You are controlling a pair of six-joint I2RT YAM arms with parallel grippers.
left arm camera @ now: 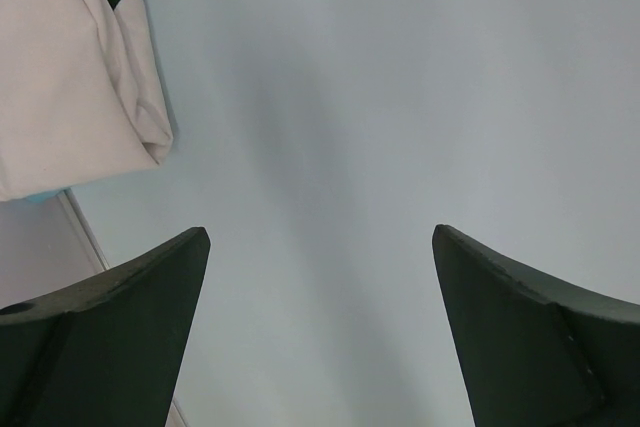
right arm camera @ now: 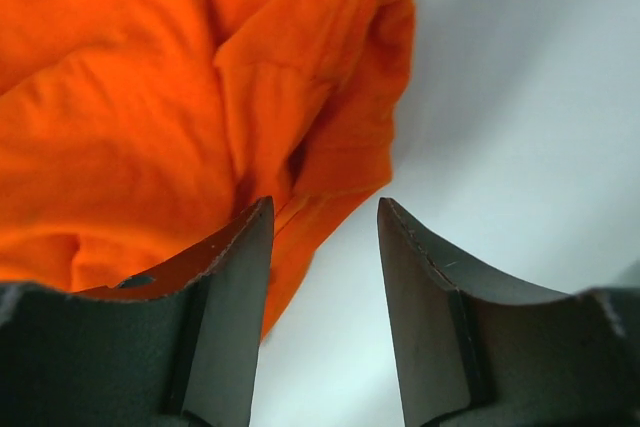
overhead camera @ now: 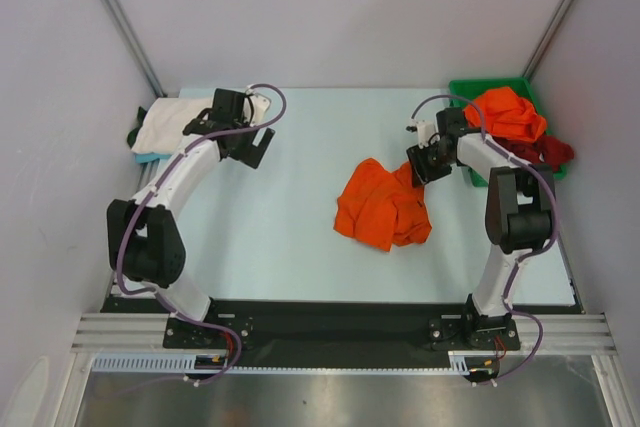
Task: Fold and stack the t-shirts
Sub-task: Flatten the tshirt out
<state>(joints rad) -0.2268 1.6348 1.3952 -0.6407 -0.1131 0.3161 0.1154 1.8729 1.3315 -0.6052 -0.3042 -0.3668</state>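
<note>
Item one: a pale blue table [overhead camera: 300, 127] carrying all that follows. Item two: a crumpled orange t-shirt [overhead camera: 382, 205], loose and unfolded, lying a little right of the table's middle. Item three: a folded white t-shirt [overhead camera: 172, 123] at the far left corner, resting on something light blue [overhead camera: 148, 157], with a dark green scrap [overhead camera: 132, 135] showing at its left side; we cannot tell what either of these is. Item four: a green bin [overhead camera: 468, 87] at the far right corner, holding a second orange t-shirt [overhead camera: 505, 112] heaped above its rim and a dark red t-shirt [overhead camera: 548, 152] spilling over its right side. Item five: the left gripper [overhead camera: 255, 142], held over bare table just right of the white t-shirt, jaws spread wide with nothing between them; its wrist view shows the table and the corner of the white t-shirt [left arm camera: 70, 77] beyond the left gripper [left arm camera: 320, 237]. Item six: the right gripper [overhead camera: 425, 162], low at the far right edge of the crumpled orange t-shirt, between it and the bin. In its wrist view the right gripper [right arm camera: 325, 202] has its jaws parted with a clear gap, one finger [right arm camera: 225, 297] against a fold of the orange cloth [right arm camera: 130, 117], the other over bare table; nothing is pinched.
</note>
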